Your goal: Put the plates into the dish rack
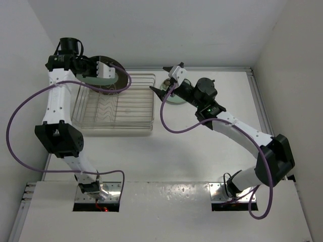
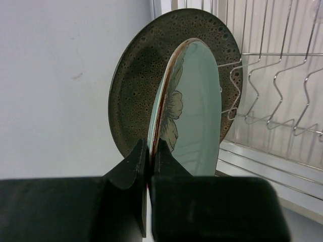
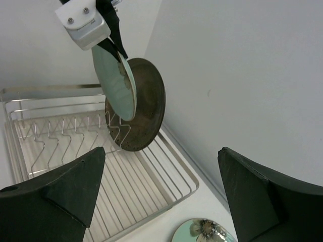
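Plate (image 2: 197, 116) mint, upright on edge | left hand (image 2: 150, 151) pinching rim | right hand (image 3: 161, 154) spread

Speckled brown plate (image 2: 136, 91), mint flowered plate (image 2: 199, 116)

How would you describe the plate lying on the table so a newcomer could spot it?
Start at the rack, then look just right of it on the table. A mint plate lies flat there; the other mint plate and the brown plate are upright at the rack's far-left corner.
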`<state>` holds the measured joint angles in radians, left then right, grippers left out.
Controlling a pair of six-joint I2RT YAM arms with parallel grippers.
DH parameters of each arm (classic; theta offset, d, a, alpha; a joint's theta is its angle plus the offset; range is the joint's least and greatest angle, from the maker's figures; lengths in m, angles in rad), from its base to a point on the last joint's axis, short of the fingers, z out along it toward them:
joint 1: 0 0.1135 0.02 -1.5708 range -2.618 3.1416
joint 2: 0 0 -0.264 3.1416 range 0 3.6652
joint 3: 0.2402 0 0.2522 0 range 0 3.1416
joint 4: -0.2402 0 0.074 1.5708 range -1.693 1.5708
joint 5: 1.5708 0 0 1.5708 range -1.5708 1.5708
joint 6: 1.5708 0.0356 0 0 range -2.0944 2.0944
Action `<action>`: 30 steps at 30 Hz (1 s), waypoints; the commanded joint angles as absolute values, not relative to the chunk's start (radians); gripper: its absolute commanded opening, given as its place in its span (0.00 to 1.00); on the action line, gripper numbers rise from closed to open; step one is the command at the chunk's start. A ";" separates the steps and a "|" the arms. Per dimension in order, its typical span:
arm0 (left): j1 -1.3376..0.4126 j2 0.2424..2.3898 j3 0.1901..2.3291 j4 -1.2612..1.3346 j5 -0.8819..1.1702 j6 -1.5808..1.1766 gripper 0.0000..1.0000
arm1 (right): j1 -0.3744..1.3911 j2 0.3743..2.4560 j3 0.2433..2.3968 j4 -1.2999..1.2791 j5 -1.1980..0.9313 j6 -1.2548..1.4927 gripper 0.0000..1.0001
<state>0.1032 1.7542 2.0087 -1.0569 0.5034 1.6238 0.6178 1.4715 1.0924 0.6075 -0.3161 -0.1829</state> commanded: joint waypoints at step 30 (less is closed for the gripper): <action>0.127 1.847 1.845 -0.779 0.646 1.712 0.22 | 0.585 1.411 1.095 0.408 -0.060 0.064 0.99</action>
